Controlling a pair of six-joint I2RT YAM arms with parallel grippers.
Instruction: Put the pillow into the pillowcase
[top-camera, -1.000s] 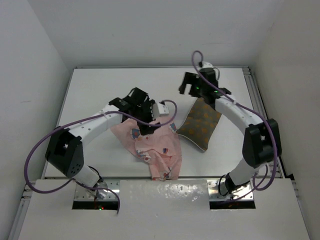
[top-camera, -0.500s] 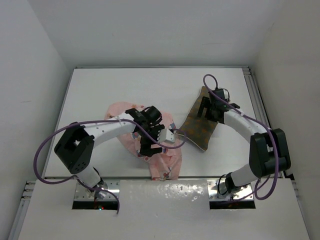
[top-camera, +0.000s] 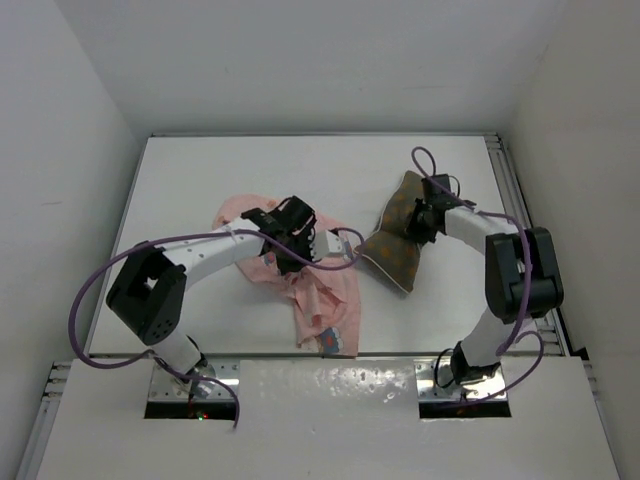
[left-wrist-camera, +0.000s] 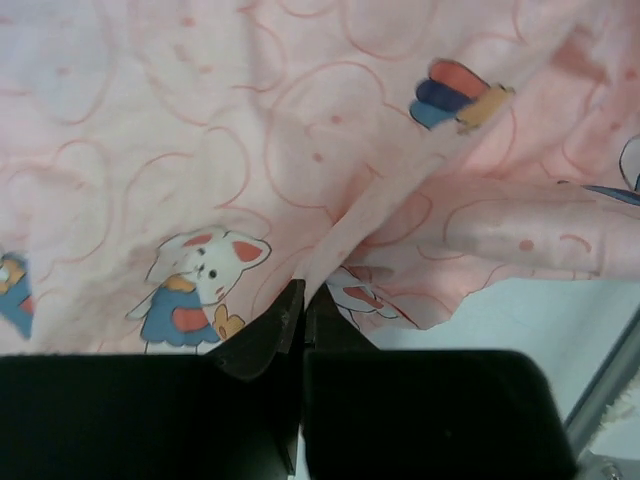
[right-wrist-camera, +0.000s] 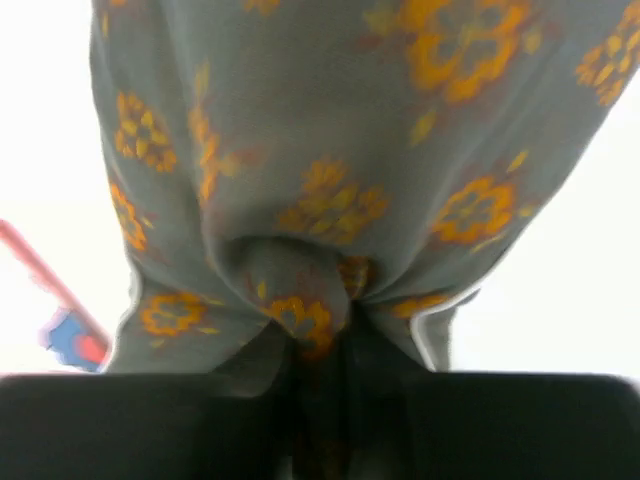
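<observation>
Closed since a second ago: left gripper (top-camera: 291, 247) and right gripper (top-camera: 421, 215), both spread wide then, both now pinched onto cloth. The left gripper has also come down onto the pink fabric from its place a second ago.

Item 1, pillow (top-camera: 393, 250): small flat rectangular cushion, dark olive-brown fabric with orange flower dots and a pale edge. Lies right of centre on the table, set diagonally, the middle of its right side bunched up at the right gripper. In the right wrist view a pucker of the dotted cloth is drawn between the black fingers (right-wrist-camera: 210, 420), which stand nearly together and grip it.

Item 2, pillowcase (top-camera: 325, 300): soft pink fabric sack printed with white cartoon rabbits and small coloured motifs. Lies crumpled left of the pillow, its right edge just beside the pillow's near corner; whether they touch cannot be told. In the left wrist view the black fingers (left-wrist-camera: 255, 345) are fully together on a raised fold of the pink cloth.

Item 3, table (top-camera: 200, 170): flat white surface, white walls on three sides, bearing both items.
</observation>
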